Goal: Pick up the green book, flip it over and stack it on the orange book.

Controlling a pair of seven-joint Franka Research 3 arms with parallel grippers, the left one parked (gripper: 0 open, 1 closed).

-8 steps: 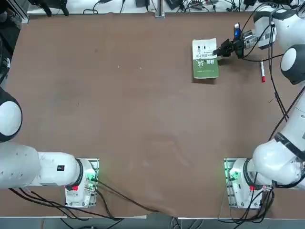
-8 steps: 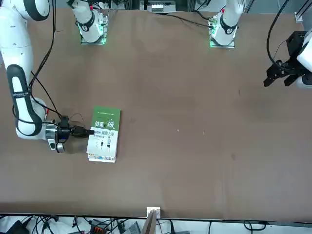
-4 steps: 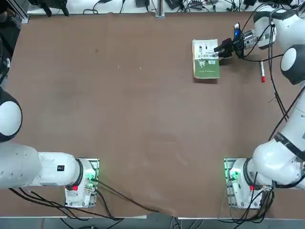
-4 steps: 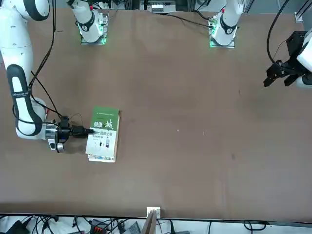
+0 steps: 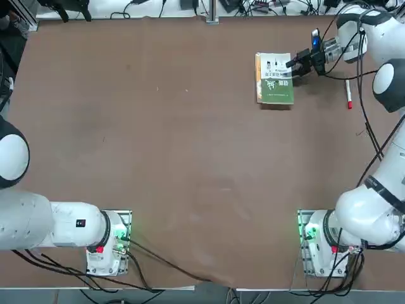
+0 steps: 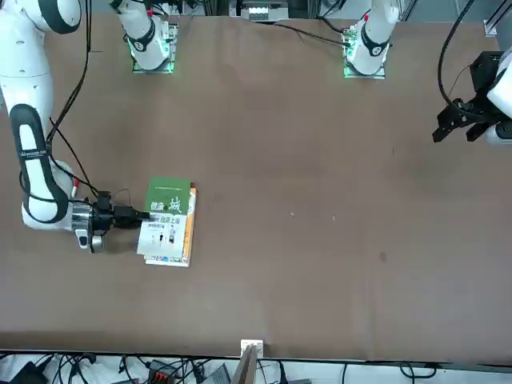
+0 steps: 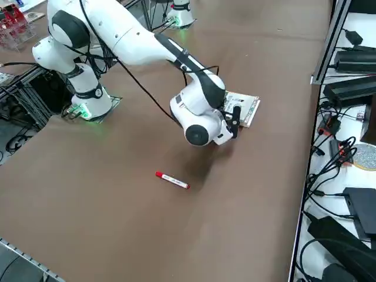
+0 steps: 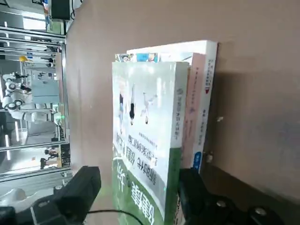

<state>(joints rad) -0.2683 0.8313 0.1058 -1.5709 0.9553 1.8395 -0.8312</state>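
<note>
The green book (image 5: 276,79) lies flat on the orange book (image 5: 257,76) at the far right of the table, its white-and-green cover with white characters facing up. Of the orange book only a thin strip shows beside the green book (image 6: 164,224), along the side away from the gripper (image 6: 189,228). My right gripper (image 5: 292,64) reaches in low and level at the book's other long edge. In the wrist view its fingers stand on either side of the green book (image 8: 145,122), with a narrow gap between one finger (image 8: 84,185) and the cover; the orange book's edge (image 8: 201,93) lies behind.
A red marker pen (image 5: 348,96) lies on the brown table to the right of the books, near the arm's cable. In the right side view the pen (image 7: 172,180) lies close below the wrist, and the table's far edge (image 7: 311,82) runs just beyond the stack.
The gripper drew back slightly to the right and the green book slid with it, settling flat and baring a strip of the orange book on its left side.
</note>
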